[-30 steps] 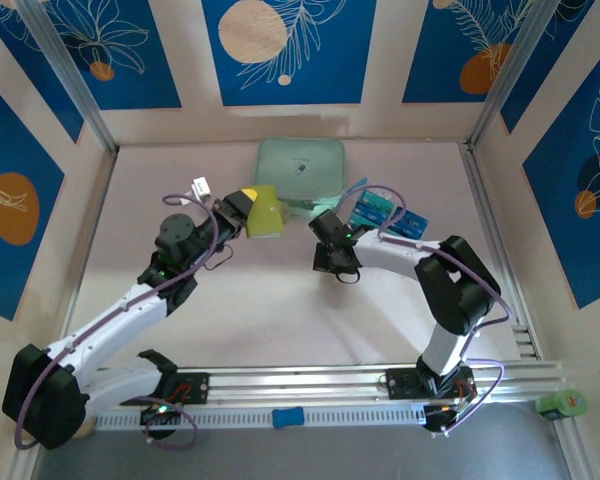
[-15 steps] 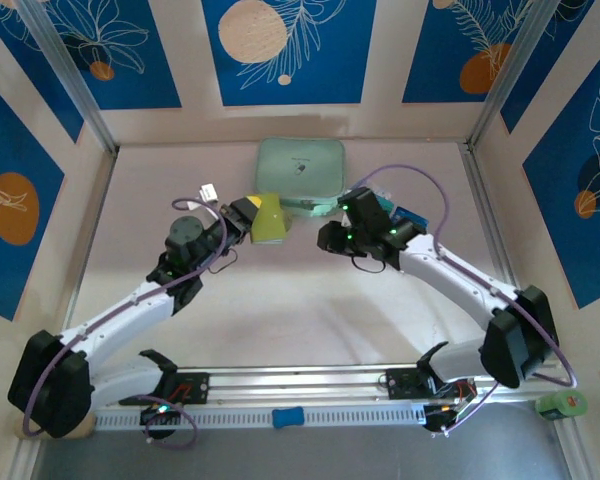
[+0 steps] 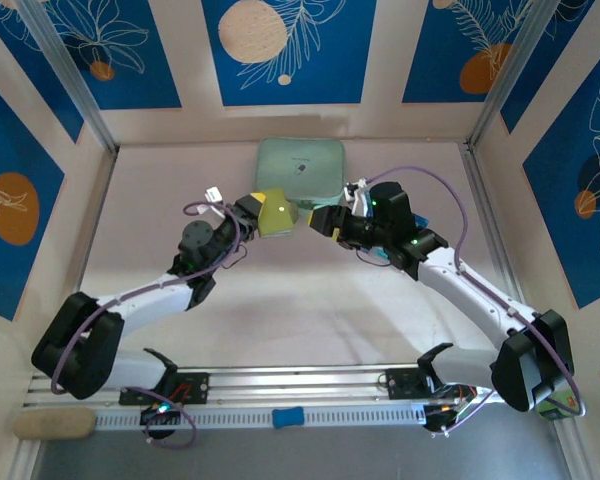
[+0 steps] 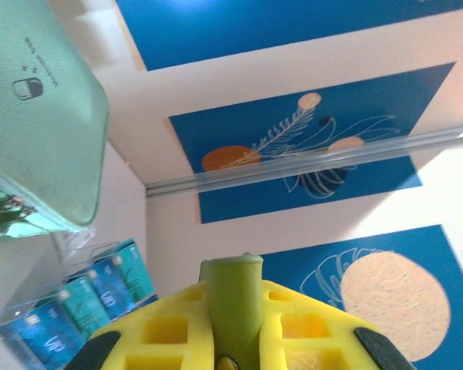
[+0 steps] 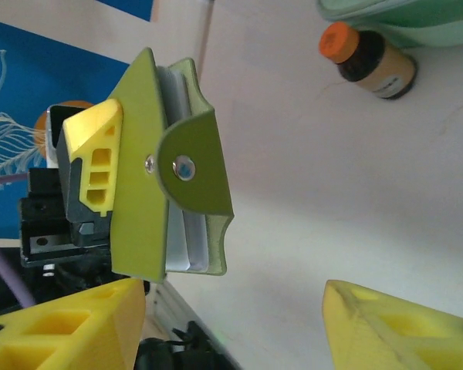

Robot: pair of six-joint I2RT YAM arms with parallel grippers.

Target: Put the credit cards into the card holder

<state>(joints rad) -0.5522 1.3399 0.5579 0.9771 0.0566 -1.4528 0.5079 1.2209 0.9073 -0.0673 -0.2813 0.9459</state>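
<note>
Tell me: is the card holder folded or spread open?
Folded: the card holder sits closed under its strap tab, clamped in the left tool.

Table (image 3: 280, 300): pale, matt top, closed in at the back and both sides by blue-and-cream wall panels. A mint-green zip case (image 3: 300, 168) lies flat at the middle of the far edge, close against the back wall. In the left wrist view a row of blue and teal credit cards (image 4: 100, 285) sits on the table just beside its zip side, seemingly inside a clear plastic sleeve. The right wrist view shows a small brown bottle (image 5: 374, 62) with an orange cap just beside the case's edge; whether it stands or lies is not clear from this angle.
</note>
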